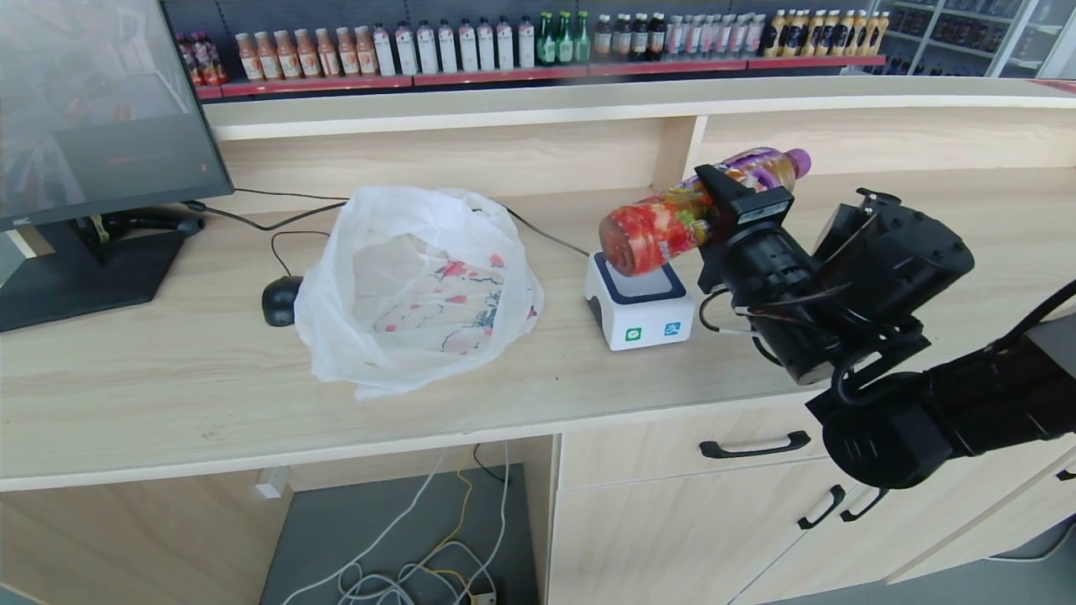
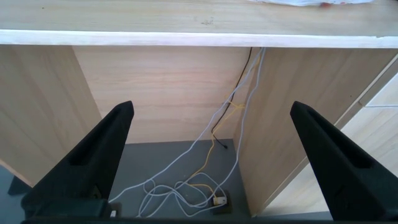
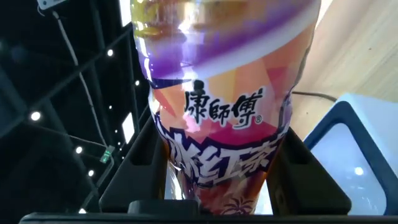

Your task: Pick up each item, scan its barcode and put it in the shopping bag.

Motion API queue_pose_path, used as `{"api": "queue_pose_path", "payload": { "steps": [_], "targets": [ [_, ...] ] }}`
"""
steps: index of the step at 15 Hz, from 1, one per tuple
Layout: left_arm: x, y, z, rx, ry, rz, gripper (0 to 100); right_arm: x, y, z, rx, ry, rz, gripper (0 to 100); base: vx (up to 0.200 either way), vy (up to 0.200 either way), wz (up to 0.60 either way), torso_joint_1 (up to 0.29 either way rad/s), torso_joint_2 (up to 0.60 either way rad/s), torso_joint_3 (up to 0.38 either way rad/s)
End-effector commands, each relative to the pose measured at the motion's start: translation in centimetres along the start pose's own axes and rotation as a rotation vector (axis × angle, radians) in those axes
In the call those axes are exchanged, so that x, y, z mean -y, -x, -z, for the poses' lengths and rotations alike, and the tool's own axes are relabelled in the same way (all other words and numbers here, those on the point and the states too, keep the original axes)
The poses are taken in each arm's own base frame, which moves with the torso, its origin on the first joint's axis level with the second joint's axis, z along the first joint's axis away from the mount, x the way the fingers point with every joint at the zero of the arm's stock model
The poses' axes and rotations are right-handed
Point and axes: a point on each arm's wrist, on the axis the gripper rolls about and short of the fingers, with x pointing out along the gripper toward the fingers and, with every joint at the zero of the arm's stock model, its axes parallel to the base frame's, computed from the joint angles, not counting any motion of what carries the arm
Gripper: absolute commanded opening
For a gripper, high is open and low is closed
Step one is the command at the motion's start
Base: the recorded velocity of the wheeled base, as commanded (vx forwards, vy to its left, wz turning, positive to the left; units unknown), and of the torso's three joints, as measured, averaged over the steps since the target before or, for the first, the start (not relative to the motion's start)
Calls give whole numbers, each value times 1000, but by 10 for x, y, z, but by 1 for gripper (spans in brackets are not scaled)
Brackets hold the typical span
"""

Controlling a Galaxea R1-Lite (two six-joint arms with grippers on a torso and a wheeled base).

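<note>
My right gripper is shut on a drink bottle with a purple cap and an orange-red label, held tilted on its side. The bottle's base hangs just above the white barcode scanner on the counter. In the right wrist view the bottle sits between the black fingers, with the scanner beside it. A white plastic shopping bag stands with its mouth wide left of the scanner. My left gripper is open below the counter edge, facing the cable space.
A monitor on a black stand occupies the counter's far left, with a black mouse and cables by the bag. A raised wooden ledge runs behind. Drawers with black handles sit under the counter. Loose cables lie on the floor.
</note>
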Motion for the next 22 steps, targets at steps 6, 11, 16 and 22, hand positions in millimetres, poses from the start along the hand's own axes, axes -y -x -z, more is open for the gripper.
{"api": "queue_pose_path", "payload": {
  "steps": [6, 11, 16, 22],
  "targets": [
    [0, 0, 0, 0, 0, 0, 100, 23, -6, 5, -16, 3, 50, 0, 0, 0, 0, 0, 0, 0],
    [0, 0, 0, 0, 0, 0, 100, 35, -10, 11, -23, 5, 68, 0, 0, 0, 0, 0, 0, 0],
    [0, 0, 0, 0, 0, 0, 100, 37, -10, 12, -24, 5, 73, 0, 0, 0, 0, 0, 0, 0],
    [0, 0, 0, 0, 0, 0, 100, 34, -9, 8, -21, 4, 67, 0, 0, 0, 0, 0, 0, 0]
  ]
}}
